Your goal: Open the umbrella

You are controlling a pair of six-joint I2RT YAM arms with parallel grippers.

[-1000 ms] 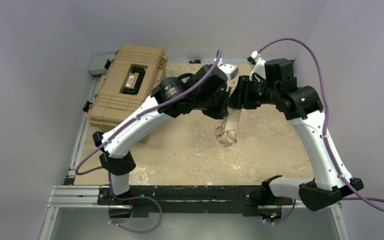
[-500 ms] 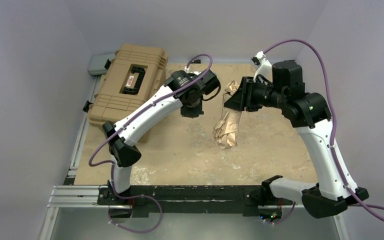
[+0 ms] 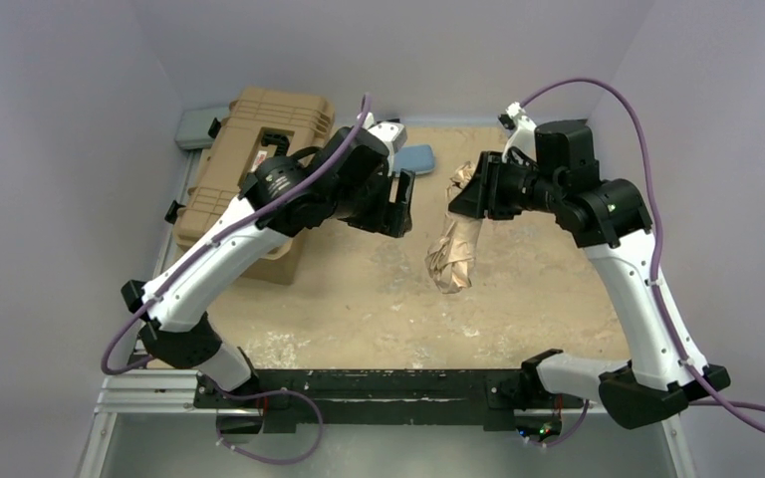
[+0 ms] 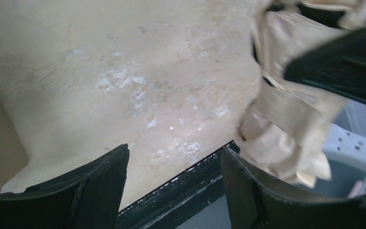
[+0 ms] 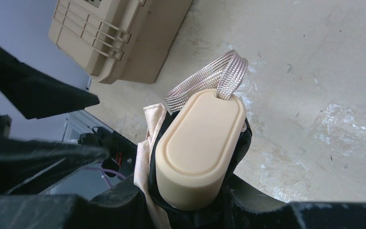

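The umbrella (image 3: 450, 254) is folded, a crumpled bundle of pale beige cloth hanging down over the table's middle. My right gripper (image 3: 466, 199) is shut on its upper end. In the right wrist view the beige handle (image 5: 200, 143) with a woven strap (image 5: 209, 81) sticks out from between my right gripper's jaws (image 5: 195, 200), with black and beige cloth pinched around it. My left gripper (image 3: 403, 204) stands open just left of the umbrella, apart from it. In the left wrist view its jaws (image 4: 174, 150) hold nothing, and the cloth (image 4: 286, 124) hangs to their right.
A tan ribbed hard case (image 3: 259, 169) sits at the back left, under my left arm. A light-blue sleeve (image 3: 415, 156) lies at the back behind the left gripper. A black rail (image 3: 379, 383) runs along the near edge. Walls close in on both sides.
My left gripper moved away from the umbrella's top, drew back to the left and opened. The right gripper still holds the hanging umbrella, barely shifted.
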